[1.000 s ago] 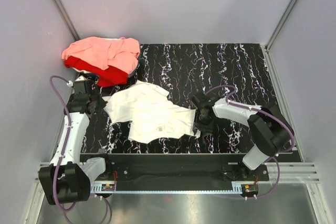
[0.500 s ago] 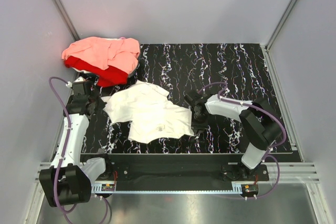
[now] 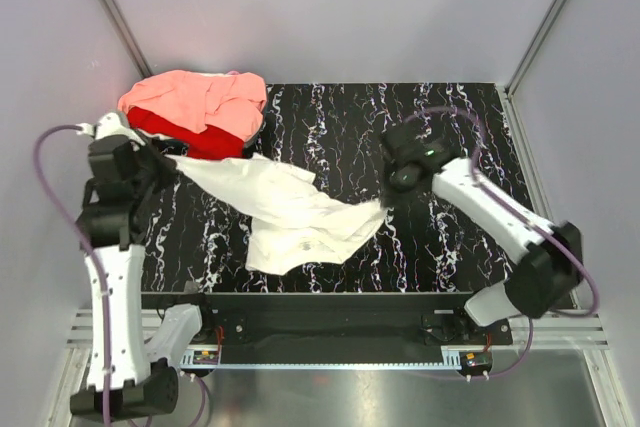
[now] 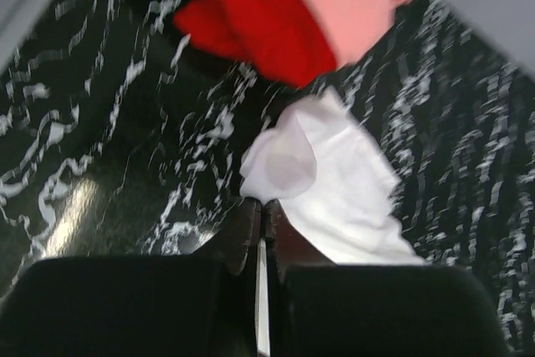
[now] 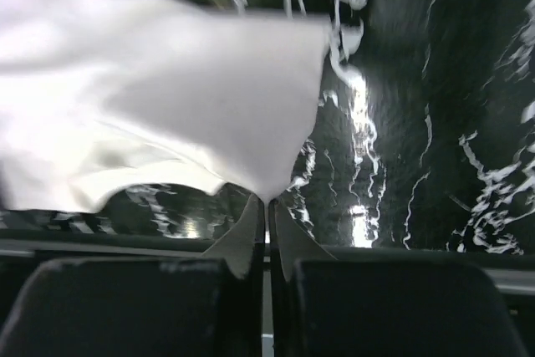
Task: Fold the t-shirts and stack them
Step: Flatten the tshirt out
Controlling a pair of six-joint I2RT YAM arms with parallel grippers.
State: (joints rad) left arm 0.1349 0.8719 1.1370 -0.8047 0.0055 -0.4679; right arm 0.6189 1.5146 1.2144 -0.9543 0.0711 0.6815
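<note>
The black table with white marble veining (image 3: pixel 450 127) carries all the cloth. The white soft cloth t-shirt (image 3: pixel 290 212) stretches across its near-centre, pulled out between both arms, with its lower part sagging onto the table near the front edge. At the far left corner lies the crumpled salmon-pink cloth t-shirt (image 3: pixel 200 97), draped over the red cloth t-shirt (image 3: pixel 190 137). The left gripper (image 3: pixel 165 162) is clenched on the white shirt's left end just beside the red one, its fingers pinched together on the cloth in the wrist view. The right gripper (image 3: pixel 385 197) is likewise clamped on the shirt's right edge.
</note>
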